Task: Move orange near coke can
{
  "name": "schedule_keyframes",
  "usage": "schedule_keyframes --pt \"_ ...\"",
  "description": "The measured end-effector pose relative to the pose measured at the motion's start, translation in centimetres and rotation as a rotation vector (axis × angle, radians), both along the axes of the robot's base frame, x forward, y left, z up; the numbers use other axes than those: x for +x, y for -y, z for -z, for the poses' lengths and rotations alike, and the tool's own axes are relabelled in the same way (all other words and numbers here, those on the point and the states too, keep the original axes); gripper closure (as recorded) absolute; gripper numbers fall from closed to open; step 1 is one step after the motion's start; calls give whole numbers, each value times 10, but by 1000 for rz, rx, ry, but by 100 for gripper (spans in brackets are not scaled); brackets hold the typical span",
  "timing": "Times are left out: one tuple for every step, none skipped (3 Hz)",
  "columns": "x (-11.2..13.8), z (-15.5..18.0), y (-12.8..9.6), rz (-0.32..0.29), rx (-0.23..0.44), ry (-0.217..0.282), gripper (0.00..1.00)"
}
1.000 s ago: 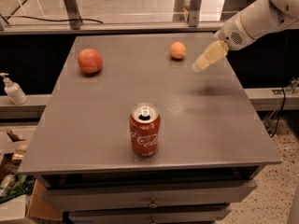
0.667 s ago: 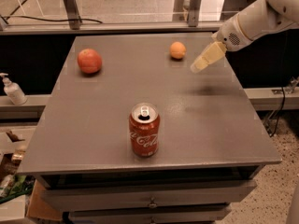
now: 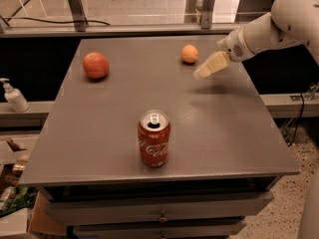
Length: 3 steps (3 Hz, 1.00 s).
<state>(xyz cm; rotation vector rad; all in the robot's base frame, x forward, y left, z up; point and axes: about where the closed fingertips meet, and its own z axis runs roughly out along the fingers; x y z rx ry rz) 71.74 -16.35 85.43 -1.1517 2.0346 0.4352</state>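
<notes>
We note a grey table [image 3: 224, 123] bearing three items. The orange [image 3: 189, 54] sits near the far edge, right of centre, resting on the surface. The coke can [image 3: 154, 144] stands upright near the front edge, about mid-width, well apart from the orange. Its silver top faces up with the pull tab in place. We cannot tell from this view whether the can is opened, nor what it contains.

A larger reddish fruit [image 3: 95, 65] lies toward the far left of the table, well apart from both the can and the orange.

The gripper [image 3: 200, 73] is at the far right of the table, just beside the orange on its right and slightly nearer the camera. A gap shows between the two, so there is no contact. It points down and to the left from the white arm [image 3: 279, 24], which enters from the upper right. Its shadow falls on the tabletop below it, so we judge it to be above the surface. The gripper appears as one cream wedge, and we cannot determine whether it is spread or closed.

Below the tabletop, a drawer [image 3: 159, 208] with a small knob sits pushed in, its contents hidden. To the left, off the table, a pump bottle [image 3: 15, 97] stands upright on a low ledge. We cannot tell how full it is.
</notes>
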Motion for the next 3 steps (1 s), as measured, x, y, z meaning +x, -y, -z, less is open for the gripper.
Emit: schedule_keyframes --pt "24 9 -3 38 63 29 0" --pt "47 11 -9 67 116 57 0" --pt "63 13 -18 76 150 73 0"
